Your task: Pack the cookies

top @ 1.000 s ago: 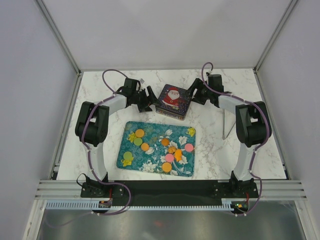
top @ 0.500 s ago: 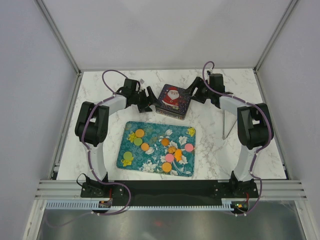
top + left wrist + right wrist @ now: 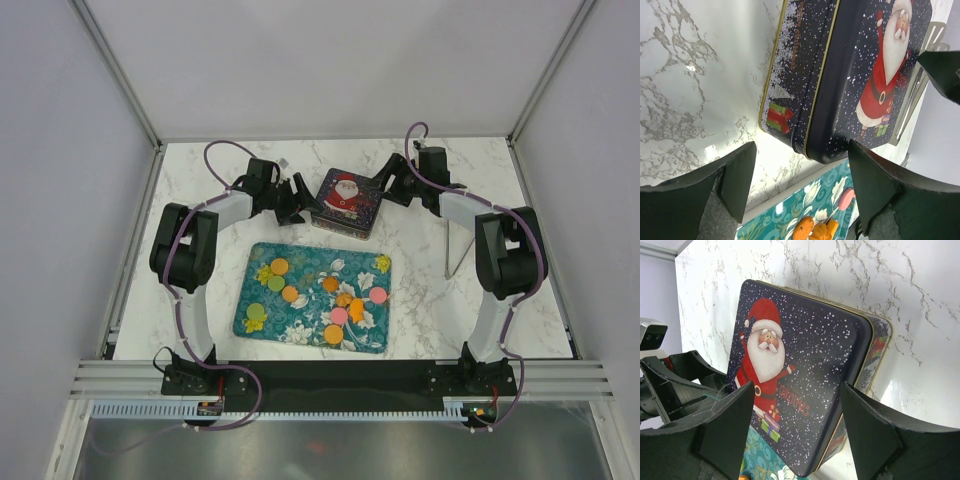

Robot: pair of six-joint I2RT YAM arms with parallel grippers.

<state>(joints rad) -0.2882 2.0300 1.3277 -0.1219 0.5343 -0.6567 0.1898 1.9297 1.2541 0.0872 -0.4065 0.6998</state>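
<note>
A dark blue Santa tin (image 3: 347, 201) stands with its lid on at the back middle of the table; it also shows in the left wrist view (image 3: 850, 75) and the right wrist view (image 3: 800, 375). Several cookies (image 3: 340, 298), orange, green, pink and yellow, lie on a teal floral tray (image 3: 262, 325) in front of it. My left gripper (image 3: 297, 198) is open at the tin's left side, its fingers (image 3: 735, 175) wide apart and empty. My right gripper (image 3: 388, 184) is open at the tin's right side, its fingers (image 3: 865, 425) either side of the tin's corner.
A thin metal rod stand (image 3: 449, 250) stands right of the tray. The enclosure's walls and frame posts (image 3: 130, 240) close in the marble table (image 3: 420, 290) on the left, right and back.
The right arm has shifted slightly, its gripper edging a little away from the tin. The left gripper stays close at the tin's left side.
</note>
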